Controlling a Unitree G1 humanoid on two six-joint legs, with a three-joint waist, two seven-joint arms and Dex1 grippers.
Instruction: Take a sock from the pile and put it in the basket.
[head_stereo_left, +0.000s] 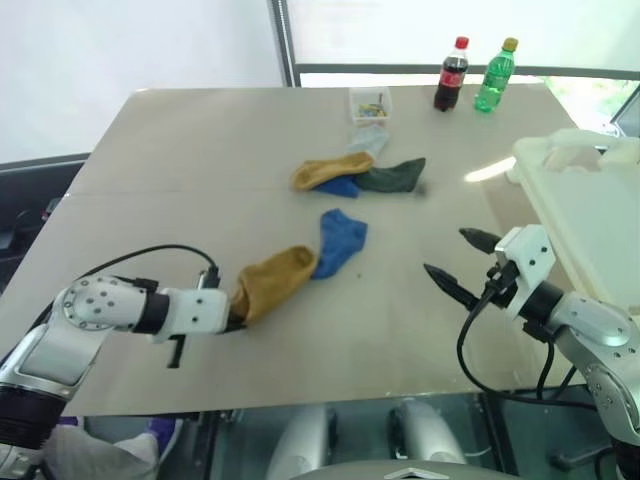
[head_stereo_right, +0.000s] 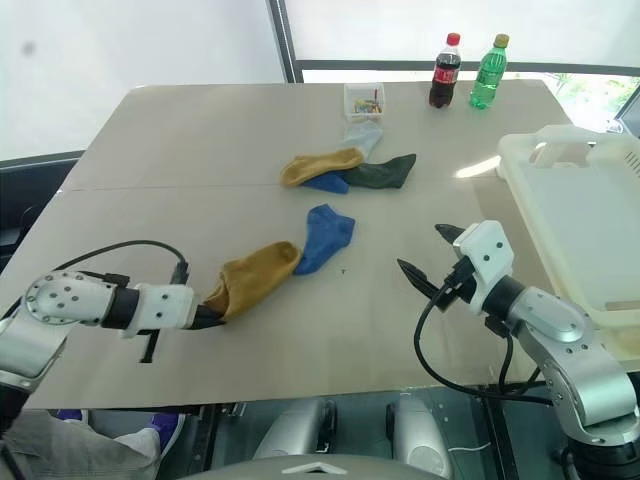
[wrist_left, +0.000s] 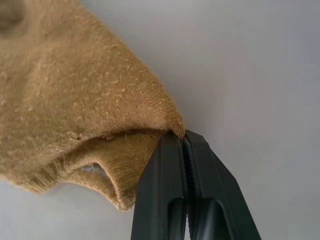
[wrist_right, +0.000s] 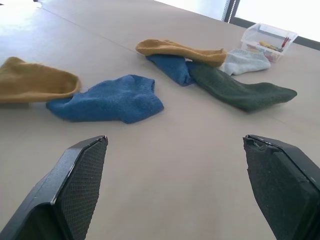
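Unmarked mustard sock (head_stereo_left: 272, 283); red-labelled cola bottle (head_stereo_left: 452, 75)

A plain indoor test space, like a robot lab beside a window. A large bare beige table (head_stereo_left: 200, 180) stands against white walls, with a dark window frame (head_stereo_left: 285, 45) and bright daylight behind it. The props are staged and sparse: loose socks (head_stereo_left: 355, 172) spread on the tabletop, two soft-drink bottles (head_stereo_left: 472, 75) at the far edge, a small clear box (head_stereo_left: 370, 104) of coloured bits, and a white plastic bin (head_stereo_left: 590, 200) at the right side. Black cables (head_stereo_left: 150, 255) run along metal robot arms.
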